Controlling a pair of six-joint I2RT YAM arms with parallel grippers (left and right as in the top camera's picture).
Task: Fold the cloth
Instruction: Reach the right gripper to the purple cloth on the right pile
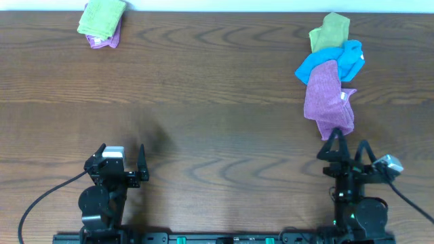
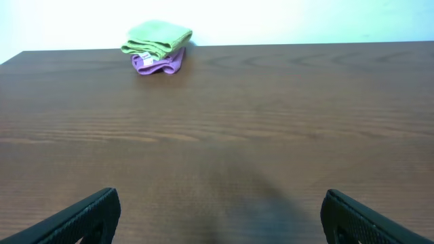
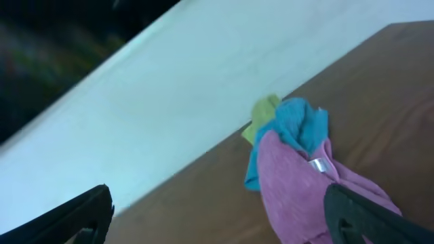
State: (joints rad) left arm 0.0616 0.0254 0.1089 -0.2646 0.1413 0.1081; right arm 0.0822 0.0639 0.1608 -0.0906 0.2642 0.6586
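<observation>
Crumpled mauve cloth on counter, lying against blue cloth on its robot-facing side, right pincer wide, empty, near blue cloth, left pincer wide, empty, well apart from blue cloth.

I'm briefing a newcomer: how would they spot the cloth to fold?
Look to the table's right side, just ahead of the right gripper. In the pile there, the cloth is the nearest piece: crumpled mauve-purple with a white tag, against a blue cloth.

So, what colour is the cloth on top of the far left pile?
The top cloth is yellow-green; the left wrist view shows it best.
</observation>
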